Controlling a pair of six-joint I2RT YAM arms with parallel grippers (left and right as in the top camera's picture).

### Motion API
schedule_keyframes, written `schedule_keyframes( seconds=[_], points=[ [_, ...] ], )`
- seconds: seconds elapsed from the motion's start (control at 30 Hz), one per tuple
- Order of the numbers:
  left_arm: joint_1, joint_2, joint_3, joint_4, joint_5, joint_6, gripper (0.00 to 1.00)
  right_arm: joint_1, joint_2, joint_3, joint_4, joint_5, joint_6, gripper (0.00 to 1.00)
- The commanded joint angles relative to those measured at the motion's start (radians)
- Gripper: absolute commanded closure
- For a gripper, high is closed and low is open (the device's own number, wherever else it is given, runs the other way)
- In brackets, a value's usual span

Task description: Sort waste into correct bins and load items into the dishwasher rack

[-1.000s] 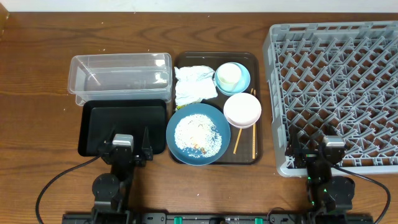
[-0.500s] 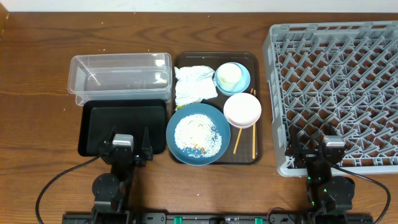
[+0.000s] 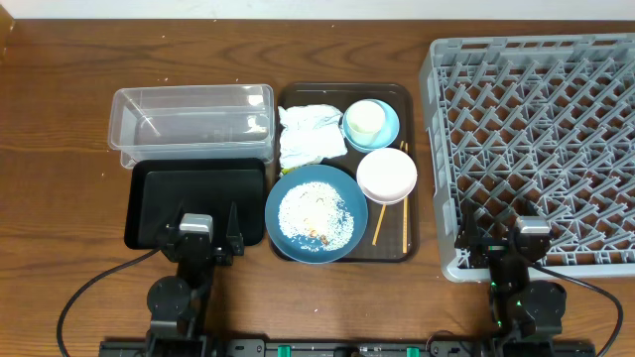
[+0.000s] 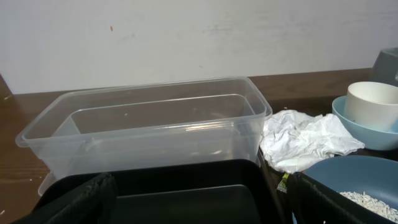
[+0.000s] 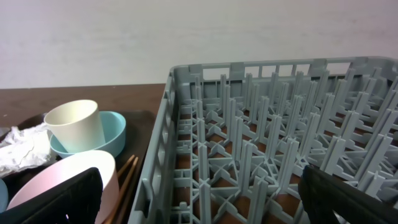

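A blue plate heaped with white rice lies on the brown serving tray. Behind it are the crumpled tissue, a cream cup standing in the light-blue bowl, and the white bowl over the chopsticks. A bit of green-yellow wrapper peeks from under the tissue. The clear tub and black tray lie left. The grey rack is right. My left gripper is open and empty over the black tray's near edge. My right gripper is open and empty at the rack's near edge.
The brown wooden table runs bare to the left of the tub and black tray. A white wall stands behind the table. The rack's wall rises right beside the chopsticks and white bowl.
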Motion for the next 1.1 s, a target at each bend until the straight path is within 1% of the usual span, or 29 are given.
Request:
schedule_keyframes(
  seconds=[0.0, 0.27, 0.33, 0.4, 0.53, 0.57, 0.67, 0.77, 0.87, 0.93, 1.07],
  points=[
    [0.006, -0.007, -0.013, -0.041, -0.005, 0.006, 0.1, 0.008, -0.006, -0.002, -0.004, -0.001, 0.002, 0.01],
    [0.006, -0.007, -0.013, -0.034, -0.004, 0.006, 0.1, 0.008, -0.006, -0.002, -0.004, -0.001, 0.002, 0.01],
    [0.006, -0.007, -0.013, -0.037, 0.026, 0.001, 0.1, 0.008, -0.006, -0.002, -0.004, -0.001, 0.002, 0.01],
    [0.006, -0.007, -0.012, -0.034, 0.061, -0.029, 0.1, 0.008, -0.006, -0.002, -0.004, -0.001, 0.002, 0.01],
    [0.006, -0.007, -0.007, -0.029, 0.149, -0.033, 0.1, 0.008, -0.006, -0.002, -0.004, -0.001, 0.002, 0.01],
    [0.006, -0.007, -0.003, -0.029, 0.173, -0.048, 0.1, 0.008, -0.006, -0.002, -0.004, -0.001, 0.002, 0.01],
    [0.006, -0.007, 0.018, -0.033, 0.22, -0.175, 0.1, 0.008, -0.006, -0.002, -0.004, -0.001, 0.002, 0.01],
    [0.006, -0.007, 0.048, -0.042, 0.281, -0.264, 0.1, 0.008, -0.006, -0.002, -0.004, -0.001, 0.002, 0.01],
    [0.006, -0.005, 0.083, -0.053, 0.33, -0.316, 0.1, 0.008, -0.006, -0.002, -0.004, -0.001, 0.002, 0.01],
    [0.006, 0.005, 0.13, -0.084, 0.335, -0.363, 0.1, 0.008, -0.006, -0.002, -0.004, -0.001, 0.002, 0.01],
    [0.006, 0.056, 0.248, -0.148, 0.384, -0.374, 0.1, 0.008, -0.006, -0.002, -0.004, -0.001, 0.002, 0.01]
  ],
)
